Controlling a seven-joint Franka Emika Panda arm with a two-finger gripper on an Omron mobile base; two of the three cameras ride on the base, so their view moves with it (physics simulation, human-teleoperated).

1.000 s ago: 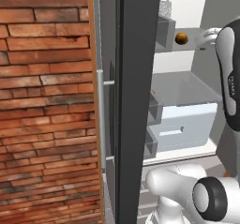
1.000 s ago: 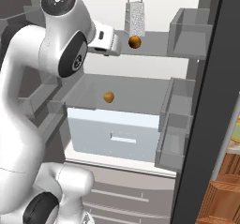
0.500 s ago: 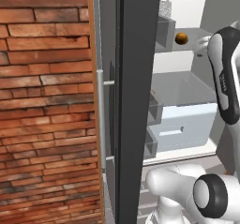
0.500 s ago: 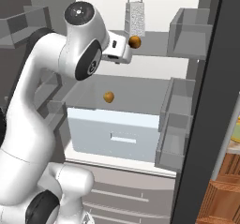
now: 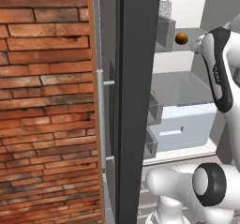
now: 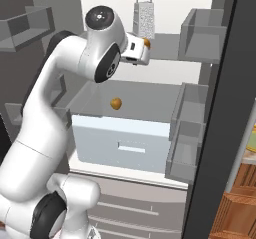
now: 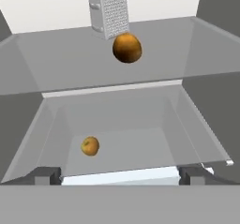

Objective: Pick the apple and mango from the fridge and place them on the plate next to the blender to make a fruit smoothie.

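The fridge [image 6: 235,108] stands open, and the end effector [image 6: 142,50] reaches in at the upper shelf [image 7: 70,63]. The risk: pushing too far could knock the round fruit [image 7: 127,48] back against the grater [image 7: 108,7], or roll it off the shelf edge onto the shelf below. That fruit lies on the shelf straight ahead of the fingertips [image 7: 47,175], apart from them. A smaller fruit [image 7: 90,146] sits on the lower shelf, nearer. The fingers are spread, holding nothing.
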